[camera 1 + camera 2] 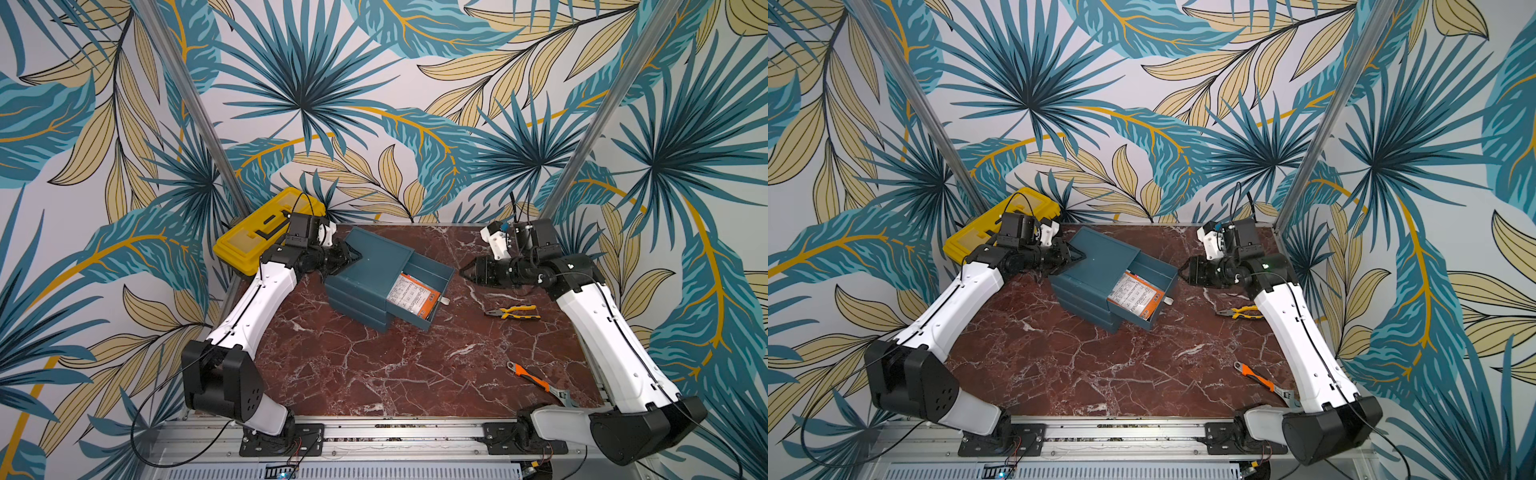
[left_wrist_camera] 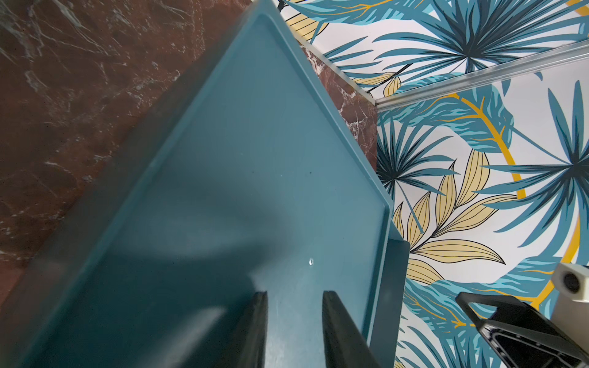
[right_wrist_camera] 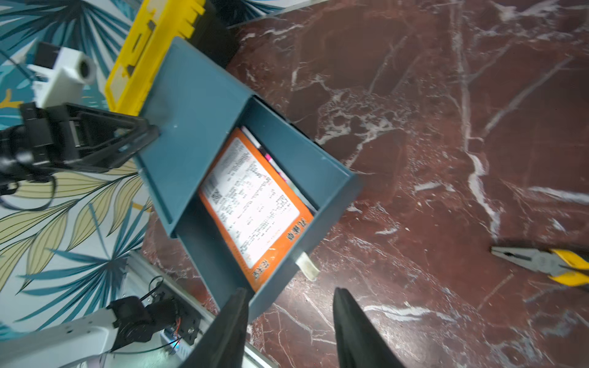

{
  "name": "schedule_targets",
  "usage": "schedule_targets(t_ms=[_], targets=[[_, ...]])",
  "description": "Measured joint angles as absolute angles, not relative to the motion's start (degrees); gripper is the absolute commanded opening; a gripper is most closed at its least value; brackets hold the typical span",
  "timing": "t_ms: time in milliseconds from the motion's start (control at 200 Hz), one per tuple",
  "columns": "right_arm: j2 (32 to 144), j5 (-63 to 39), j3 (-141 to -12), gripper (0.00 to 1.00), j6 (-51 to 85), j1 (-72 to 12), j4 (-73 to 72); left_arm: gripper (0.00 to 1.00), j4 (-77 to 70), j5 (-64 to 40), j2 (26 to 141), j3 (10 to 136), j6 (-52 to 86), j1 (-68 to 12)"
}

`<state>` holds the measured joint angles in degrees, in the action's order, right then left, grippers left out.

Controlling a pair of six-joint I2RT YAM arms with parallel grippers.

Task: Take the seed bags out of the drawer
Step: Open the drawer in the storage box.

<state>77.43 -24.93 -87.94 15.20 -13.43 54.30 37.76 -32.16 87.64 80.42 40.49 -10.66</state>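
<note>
A teal cabinet (image 1: 374, 253) stands on the marble table with its top drawer (image 1: 432, 270) pulled out. In the drawer lie the seed bags (image 1: 411, 293) (image 1: 1133, 293). The top bag (image 3: 255, 204) is orange-edged with its white text back up, and the edge of another (image 3: 271, 157) shows beside it. My left gripper (image 1: 353, 257) (image 2: 294, 293) rests on the cabinet's top at its rear corner, jaws narrowly open with nothing between them. My right gripper (image 1: 463, 272) (image 3: 290, 290) hangs open and empty, just off the drawer's front, apart from its white pull tab (image 3: 307, 264).
A yellow toolbox (image 1: 257, 232) stands behind the left arm at the back left corner. Yellow-handled pliers (image 1: 513, 311) lie on the right side of the table. An orange-handled wrench (image 1: 536, 380) lies near the front right edge. Two closed drawers sit below the pulled-out one.
</note>
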Motion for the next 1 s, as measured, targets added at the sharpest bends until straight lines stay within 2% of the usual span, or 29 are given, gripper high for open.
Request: schedule_targets(t_ms=[255, 681, 1002], targets=[[87.66, -28.18, -94.08, 0.49, 10.66, -16.32, 54.96, 0.33, 36.4, -32.27, 87.24, 79.46, 40.56, -10.61], [93.54, -27.59, -100.03, 0.43, 13.43, -21.34, 55.61, 0.33, 35.0, -32.4, 86.65, 78.35, 41.23, -10.5], [99.09, -26.5, -100.01, 0.48, 12.29, -23.07, 56.47, 0.33, 34.26, -32.64, 86.52, 77.87, 41.63, -10.44]])
